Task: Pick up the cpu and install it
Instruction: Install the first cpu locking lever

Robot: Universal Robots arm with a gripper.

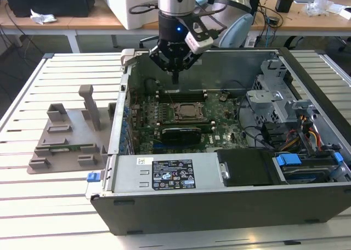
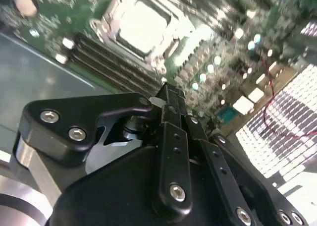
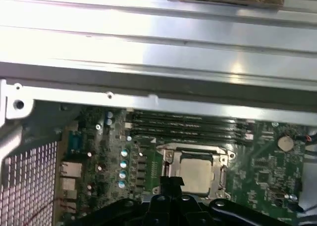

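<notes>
Gripper [image 2: 171,99] seen nearest, jaws pressed together, nothing held between. Cpu [image 3: 195,171] seated in socket [image 1: 188,112] on motherboard [image 1: 225,130], directly below gripper, suggesting placement done.

Counted one open computer case [image 1: 219,206], one motherboard [image 1: 181,118] inside it, one cpu [image 3: 195,171] seated in one socket [image 3: 218,159]. Counted one gripper [image 1: 175,74], one grey fixture plate [image 1: 66,146] with upright posts, one silver box [image 1: 164,176] bearing one white label and one black label, one slatted table [image 1: 55,206].
</notes>
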